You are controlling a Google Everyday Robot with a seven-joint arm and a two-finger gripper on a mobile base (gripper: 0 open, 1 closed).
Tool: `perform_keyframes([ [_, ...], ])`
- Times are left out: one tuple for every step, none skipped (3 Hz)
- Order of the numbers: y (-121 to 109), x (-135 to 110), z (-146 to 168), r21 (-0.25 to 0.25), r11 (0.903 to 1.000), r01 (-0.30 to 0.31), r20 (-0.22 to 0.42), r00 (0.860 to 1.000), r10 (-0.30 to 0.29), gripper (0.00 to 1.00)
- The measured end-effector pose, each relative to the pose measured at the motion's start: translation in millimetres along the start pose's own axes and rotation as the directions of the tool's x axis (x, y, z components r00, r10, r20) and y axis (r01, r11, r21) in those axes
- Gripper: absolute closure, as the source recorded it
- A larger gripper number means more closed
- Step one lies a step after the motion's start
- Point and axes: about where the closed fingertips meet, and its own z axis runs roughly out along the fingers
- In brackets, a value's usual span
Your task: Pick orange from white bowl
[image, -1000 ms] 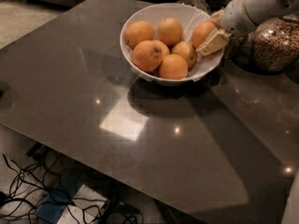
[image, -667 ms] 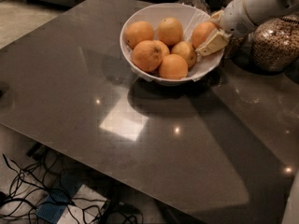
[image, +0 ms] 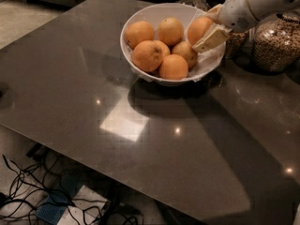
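white bowl (image: 140, 68) standing on a dark, glossy worktop (image: 70, 88), six fruits inside. wide and deep, with thin creased sides.

the orange (image: 197, 26) at the right side of the bowl, up against the inner wall, sitting higher than the fruit next to it. inside the rim, not lifted out.

gripper (image: 204, 31) reaching in over the right rim of the bowl, at the end of a white arm (image: 262, 1) coming from beyond the bowl's right side. jaws clamped on the orange: one tan finger (image: 212, 37) slanting under its lower right, the other against its upper right. right flank of the fruit hidden behind them.

other oranges (image: 147, 55) filling the rest of the bowl, touching one another: two along the back wall, three nearer the front. among them a paler, brownish one (image: 186, 53) just below and left of the gripped orange.

glass jars (image: 276, 43) of grains on the worktop just right of the bowl, partly behind the arm.

dark shadow on the worktop right in front of the bowl. pale square reflection (image: 124, 121) farther in front, a little to the left.

tangle of cables (image: 23, 198) on the floor, well in front and left of the bowl, past the worktop's edge.
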Motion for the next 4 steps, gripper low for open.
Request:
perform_keyframes([
  [5, -16, -9, -0.012, 0.9999, 0.005, 0.062, 0.998, -0.004, 1.0],
  [12, -33, -20, -0.034, 0.9993, 0.014, 0.133, 0.991, -0.01, 1.0],
  [18, -46, -28, -0.048, 0.9981, 0.038, 0.177, 0.984, -0.029, 1.0],
  [18, -46, -28, -0.048, 0.9981, 0.038, 0.177, 0.984, -0.029, 1.0],
])
